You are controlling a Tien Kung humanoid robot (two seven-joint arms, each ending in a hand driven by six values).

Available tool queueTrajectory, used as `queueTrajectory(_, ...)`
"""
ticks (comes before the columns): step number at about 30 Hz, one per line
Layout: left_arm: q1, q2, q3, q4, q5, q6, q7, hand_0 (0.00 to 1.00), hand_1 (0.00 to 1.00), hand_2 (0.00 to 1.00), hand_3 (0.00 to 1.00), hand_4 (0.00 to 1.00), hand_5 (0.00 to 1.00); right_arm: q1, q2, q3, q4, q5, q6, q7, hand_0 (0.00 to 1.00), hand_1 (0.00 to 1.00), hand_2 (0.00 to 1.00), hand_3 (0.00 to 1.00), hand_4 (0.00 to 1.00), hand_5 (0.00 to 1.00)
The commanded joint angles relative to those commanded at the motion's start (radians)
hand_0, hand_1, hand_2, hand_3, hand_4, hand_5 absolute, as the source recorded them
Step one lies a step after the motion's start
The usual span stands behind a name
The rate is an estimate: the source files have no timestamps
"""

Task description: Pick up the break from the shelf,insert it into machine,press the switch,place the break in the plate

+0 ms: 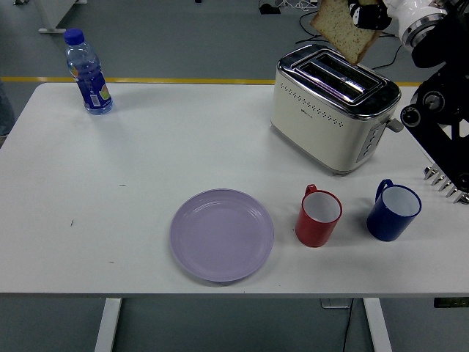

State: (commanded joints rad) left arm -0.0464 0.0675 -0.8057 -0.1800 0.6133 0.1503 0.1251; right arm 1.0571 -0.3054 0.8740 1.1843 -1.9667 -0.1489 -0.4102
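Here, going from the left of the bench point(146, 161), a bottle point(86, 70) stands at the far corner and the plate point(222, 234) lies near the front edge, bare, with a red mug point(319, 215) and a blue mug point(393, 210) to its right. None of these bears on the move at hand. What matters is the bread point(344, 28) and the toaster point(334, 107) beneath it. The slice hangs in the air just above the toaster's far end, its lower corner close over the top but, as far as I can tell, not yet in a slot. Its long axis runs tilted, upper-left to lower-right, while the two slots run along the toaster's length from far-left to near-right; the slice looks roughly in line with them but not upright. The right robot hand point(368, 13) is clamped on the bread's upper right edge, so the slice lies down and to the left of the hand. The black right arm comes in from the right edge, forearm raised high and reaching over the toaster's lever side. The rack point(448, 182) shows partly behind that arm. I judge the next step needs the slice squared upright, then lowered. The left arm is out of view.
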Motion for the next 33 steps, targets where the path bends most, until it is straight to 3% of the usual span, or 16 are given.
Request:
queueTrajectory(9, -0.001, 0.001, 0.005, 0.0, -0.001, 0.004, -0.001, 0.687, 0.622, 0.691, 0.712, 0.468, 0.998, -0.001, 0.011, -0.056, -0.058, -0.002, -0.039, 0.057, 0.133, 0.184, 0.298, 0.397, 0.248, 0.002)
queueTrajectory(33, -0.001, 0.0, -0.01, 0.0, 0.017, 0.004, 0.003, 0.688, 0.619, 0.689, 0.71, 0.471, 0.998, -0.014, 0.021, -0.104, -0.129, -0.035, -0.036, 0.055, 0.145, 0.187, 0.3, 0.393, 0.23, 0.002)
